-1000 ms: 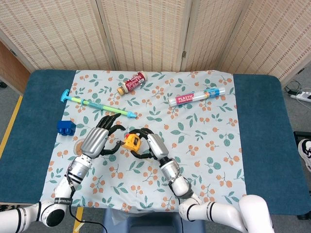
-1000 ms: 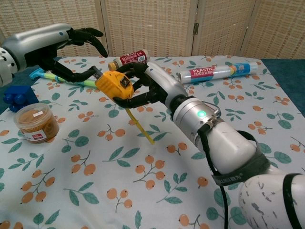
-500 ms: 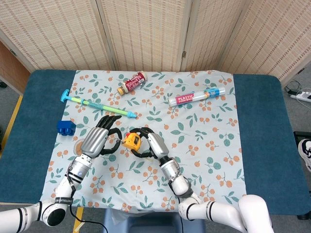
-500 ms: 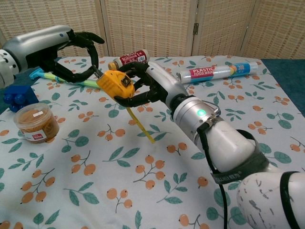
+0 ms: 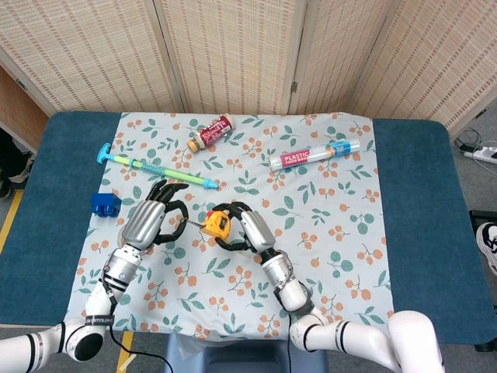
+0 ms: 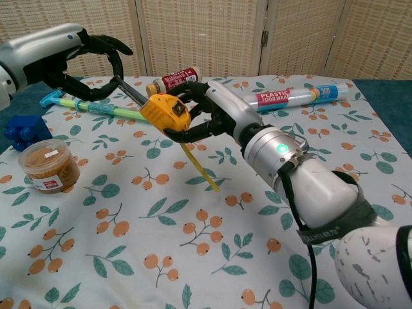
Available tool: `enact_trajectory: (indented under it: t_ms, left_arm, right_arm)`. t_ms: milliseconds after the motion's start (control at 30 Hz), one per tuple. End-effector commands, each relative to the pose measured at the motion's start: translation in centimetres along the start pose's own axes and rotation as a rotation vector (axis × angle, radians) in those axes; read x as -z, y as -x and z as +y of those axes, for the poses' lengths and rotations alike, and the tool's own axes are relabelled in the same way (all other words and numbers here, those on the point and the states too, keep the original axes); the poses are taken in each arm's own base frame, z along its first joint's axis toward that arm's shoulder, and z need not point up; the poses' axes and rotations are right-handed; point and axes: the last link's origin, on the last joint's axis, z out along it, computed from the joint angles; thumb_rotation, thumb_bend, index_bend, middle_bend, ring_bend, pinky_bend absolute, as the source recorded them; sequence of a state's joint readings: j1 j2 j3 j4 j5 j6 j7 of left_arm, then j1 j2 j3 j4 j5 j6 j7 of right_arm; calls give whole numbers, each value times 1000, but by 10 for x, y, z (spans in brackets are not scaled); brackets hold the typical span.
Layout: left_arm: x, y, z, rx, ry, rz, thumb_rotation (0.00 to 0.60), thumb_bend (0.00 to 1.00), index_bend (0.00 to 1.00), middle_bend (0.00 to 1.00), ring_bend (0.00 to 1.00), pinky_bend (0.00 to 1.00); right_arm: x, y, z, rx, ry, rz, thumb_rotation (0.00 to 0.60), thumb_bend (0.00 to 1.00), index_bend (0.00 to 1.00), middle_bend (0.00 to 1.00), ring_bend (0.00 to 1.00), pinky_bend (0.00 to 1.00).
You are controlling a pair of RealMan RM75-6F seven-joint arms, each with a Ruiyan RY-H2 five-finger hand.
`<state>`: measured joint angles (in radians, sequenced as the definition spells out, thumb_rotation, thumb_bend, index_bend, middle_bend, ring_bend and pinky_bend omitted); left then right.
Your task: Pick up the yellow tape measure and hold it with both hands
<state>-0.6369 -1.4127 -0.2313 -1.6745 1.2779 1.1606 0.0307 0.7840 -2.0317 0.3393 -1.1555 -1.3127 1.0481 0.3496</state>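
The tape measure [image 6: 166, 112] is raised above the bench [image 5: 419, 233], gripped in the right hand [image 6: 205, 114]. A yellow strap [image 6: 201, 168] hangs from its underside. A dark strip runs from the case up to the left hand [image 6: 96, 64], whose fingers curl around its end; contact appears to be a pinch, but the view is unclear. A jar [image 6: 49, 166] stands on the cloth [image 6: 193, 257] nearby.
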Motion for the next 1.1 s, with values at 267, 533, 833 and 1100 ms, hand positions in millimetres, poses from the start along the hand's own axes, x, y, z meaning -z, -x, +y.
enact_trajectory:
  t_ms: [267, 533, 833, 1100]
  left_arm:
    - [9, -32, -43, 7, -79, 93, 600, 555, 601, 208, 167, 0]
    - [19, -54, -81, 75, -172, 138, 600, 555, 601, 213, 169, 0]
    - [27, -66, -111, 88, -218, 170, 600, 555, 601, 214, 169, 0]
    - [29, -66, -119, 92, -214, 156, 600, 555, 600, 214, 169, 0]
  right_arm:
    - [27, -47, 21, 99, 34, 6, 600, 367, 591, 512, 420, 124]
    - [60, -87, 39, 137, 91, 33, 600, 368, 591, 512, 426, 124]
    - [108, -127, 65, 181, 165, 68, 600, 368, 591, 510, 426, 123]
    - [140, -151, 81, 211, 216, 83, 600, 368, 591, 510, 427, 124]
